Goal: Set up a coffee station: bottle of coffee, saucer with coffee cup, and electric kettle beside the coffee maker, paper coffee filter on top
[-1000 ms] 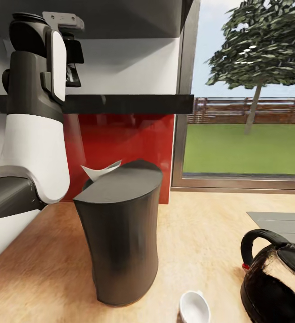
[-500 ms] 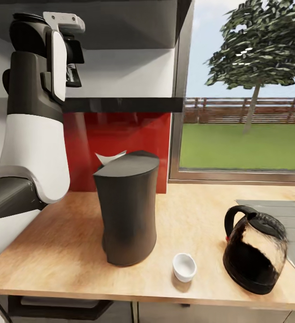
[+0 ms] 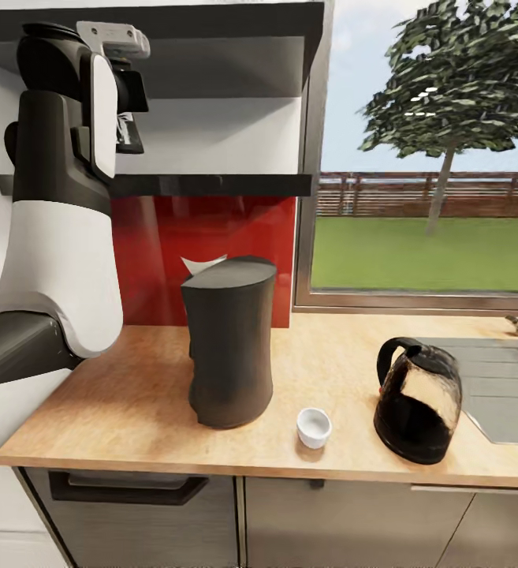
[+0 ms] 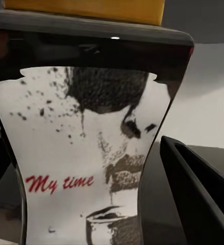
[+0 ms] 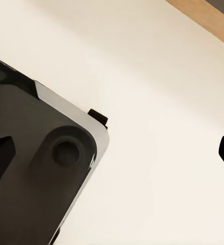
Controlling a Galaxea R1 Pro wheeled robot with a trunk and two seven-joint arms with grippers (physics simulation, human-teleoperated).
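The bottle of coffee [image 4: 86,163], with its black-and-white label and tan-gold cap, sits between my left gripper's fingers [image 4: 194,199]. My left gripper [image 3: 128,118] is raised above the kitchen shelf [image 3: 211,184] and shut on the bottle. The dark-grey coffee maker [image 3: 231,339] stands on the kitchen countertop [image 3: 132,402], with the paper coffee filter [image 3: 203,263] showing at its top rear edge. The white coffee cup [image 3: 314,427] stands just right of it, the electric kettle [image 3: 416,398] farther right. The saucer is out of view. My right gripper [image 5: 112,153] is open over pale floor.
A grey sink drainboard [image 3: 499,386] lies at the countertop's right end under the window [image 3: 424,221]. Grey cabinet fronts with a black handle [image 3: 128,489] run below the worktop. The red backsplash [image 3: 156,260] stands behind the coffee maker. My own base [image 5: 40,173] shows in the right wrist view.
The head camera has pulled back from the counter, so the coffee maker, cup and kettle look smaller and the cabinet fronts now show. My left arm holds the same pose.
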